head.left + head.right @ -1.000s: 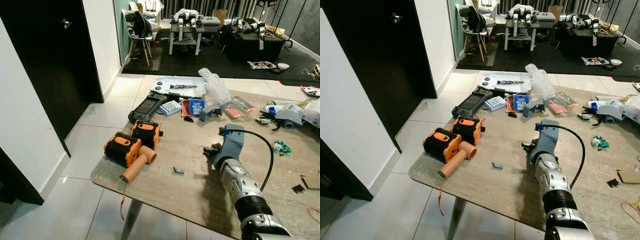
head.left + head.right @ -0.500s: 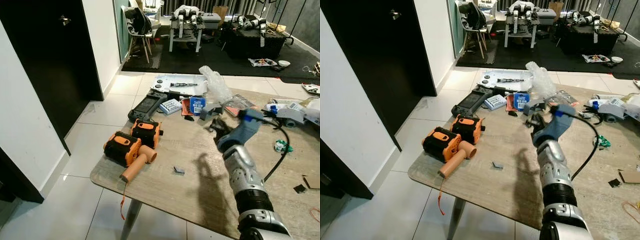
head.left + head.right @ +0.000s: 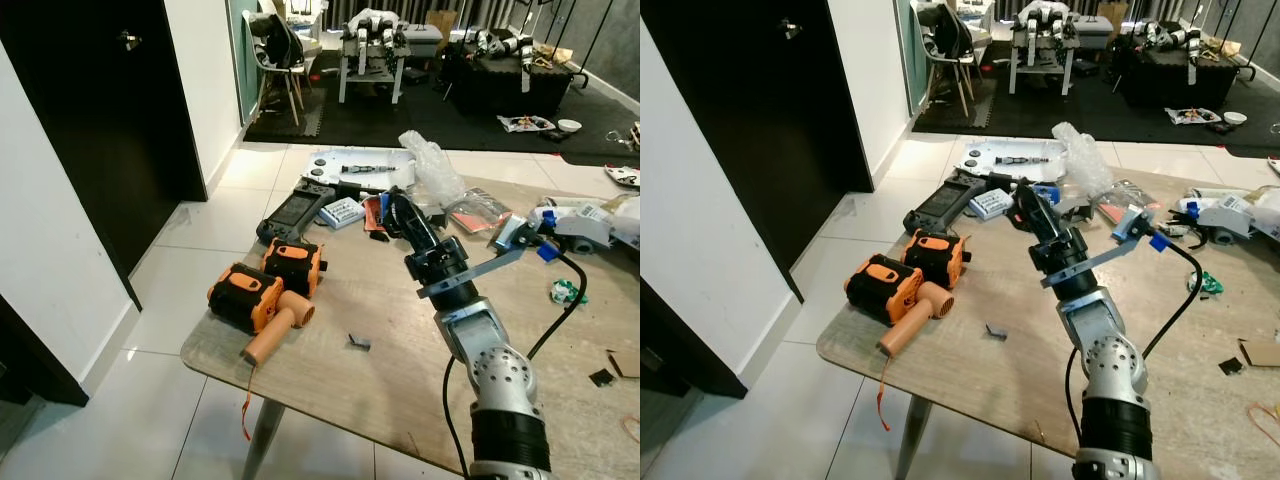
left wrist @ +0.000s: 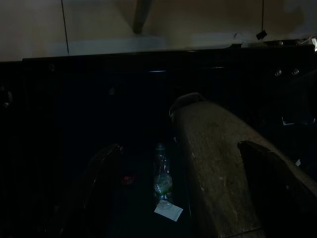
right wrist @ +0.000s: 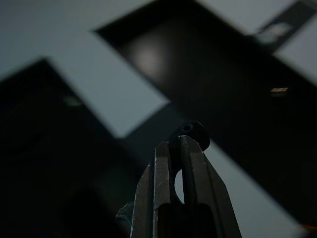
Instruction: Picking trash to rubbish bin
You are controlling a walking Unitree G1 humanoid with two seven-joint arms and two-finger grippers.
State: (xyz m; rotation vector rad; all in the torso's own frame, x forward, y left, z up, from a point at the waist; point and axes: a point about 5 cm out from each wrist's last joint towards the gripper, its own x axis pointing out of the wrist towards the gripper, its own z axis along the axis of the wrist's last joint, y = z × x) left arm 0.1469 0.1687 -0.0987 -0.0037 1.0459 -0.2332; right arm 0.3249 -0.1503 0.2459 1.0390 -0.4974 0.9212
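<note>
Between right tool point(image 5: 181, 144) fingertips: small dark scrap point(image 5: 190, 133).

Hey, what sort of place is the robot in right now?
Probably a robotics lab or workshop inside a home-like room: a cluttered wooden table holds orange power tools and a black case, and racks of equipment stand behind.

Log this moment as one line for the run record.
right gripper: raised above table, fingers shut, small dark piece held | left gripper: idle, low in shade | orange tool: near table's left edge | scrap: on table
</note>
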